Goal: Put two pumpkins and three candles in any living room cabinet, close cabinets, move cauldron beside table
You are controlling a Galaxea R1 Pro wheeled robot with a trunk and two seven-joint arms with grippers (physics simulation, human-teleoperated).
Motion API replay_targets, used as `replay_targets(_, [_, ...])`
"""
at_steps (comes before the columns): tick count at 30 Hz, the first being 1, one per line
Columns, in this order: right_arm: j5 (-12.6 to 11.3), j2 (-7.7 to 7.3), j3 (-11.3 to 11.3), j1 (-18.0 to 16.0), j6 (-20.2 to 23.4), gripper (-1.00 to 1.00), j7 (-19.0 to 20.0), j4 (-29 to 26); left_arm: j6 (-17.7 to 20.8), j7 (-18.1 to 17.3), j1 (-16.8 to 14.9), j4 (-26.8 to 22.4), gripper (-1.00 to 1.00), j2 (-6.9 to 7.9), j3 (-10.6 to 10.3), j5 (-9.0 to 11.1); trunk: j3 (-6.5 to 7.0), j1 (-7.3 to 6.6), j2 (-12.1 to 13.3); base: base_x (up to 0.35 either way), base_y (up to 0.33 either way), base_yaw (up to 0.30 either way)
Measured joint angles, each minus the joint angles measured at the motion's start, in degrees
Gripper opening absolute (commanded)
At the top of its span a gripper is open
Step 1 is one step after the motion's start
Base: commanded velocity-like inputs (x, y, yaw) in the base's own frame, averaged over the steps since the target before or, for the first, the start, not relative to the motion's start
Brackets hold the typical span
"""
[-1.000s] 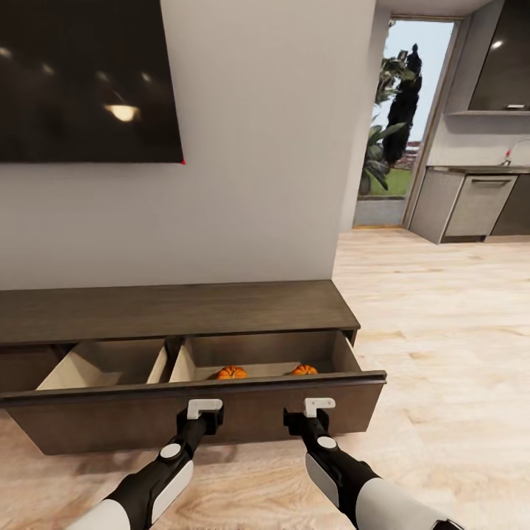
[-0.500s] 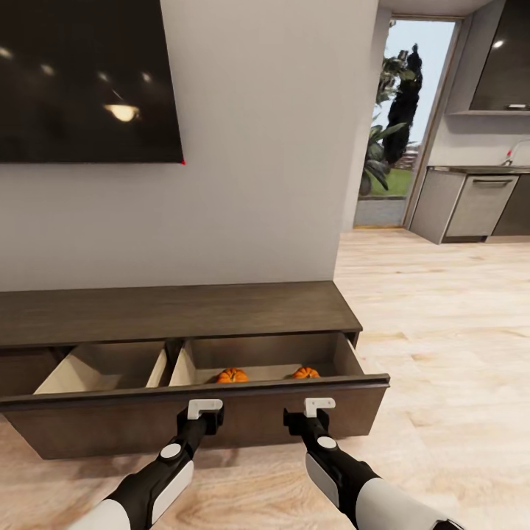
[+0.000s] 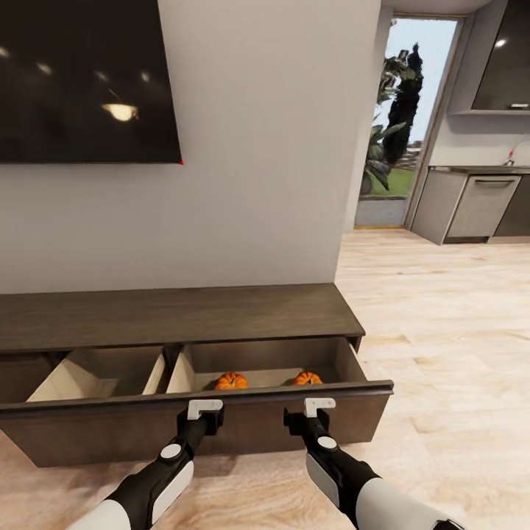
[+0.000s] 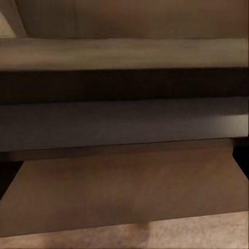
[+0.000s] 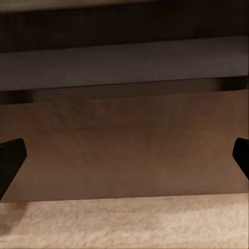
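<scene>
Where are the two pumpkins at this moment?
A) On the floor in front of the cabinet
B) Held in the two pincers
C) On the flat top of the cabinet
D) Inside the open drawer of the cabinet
D: both pumpkins sit in the right compartment of the cabinet's pulled-out drawer.
</scene>
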Motion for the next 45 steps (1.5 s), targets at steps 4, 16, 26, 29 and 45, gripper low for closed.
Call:
replay_targets(4, [0.0, 0.02, 0.0, 0.0, 0.0, 1.00, 0.0, 0.0, 0.0, 0.0, 0.0, 0.0, 1.00, 0.01, 0.0, 0.0, 0.00, 0.00, 0.0, 0.095, 0.000, 0.000])
replay_targets(16, [0.0, -0.01, 0.0, 0.0, 0.0, 1.00, 0.0, 0.0, 0.0, 0.1, 0.0, 0.0, 1.00, 0.02, 0.0, 0.0, 0.00, -0.01, 0.0, 0.097, 0.000, 0.000])
replay_targets(26, [-0.1, 0.01, 0.0, 0.0, 0.0, 1.00, 0.0, 0.0, 0.0, 0.1, 0.0, 0.0, 1.00, 0.01, 0.0, 0.0, 0.00, -0.01, 0.0, 0.214, 0.000, 0.000])
replay_targets(29, [0.0, -0.01, 0.0, 0.0, 0.0, 1.00, 0.0, 0.0, 0.0, 0.1, 0.0, 0.0, 1.00, 0.02, 0.0, 0.0, 0.00, -0.01, 0.0, 0.227, 0.000, 0.000])
replay_targets(45, [-0.1, -0.01, 0.0, 0.0, 0.0, 1.00, 0.0, 0.0, 0.0, 0.1, 0.0, 0.0, 1.00, 0.01, 0.1, -0.2, 0.00, -0.01, 0.0, 0.220, 0.000, 0.000])
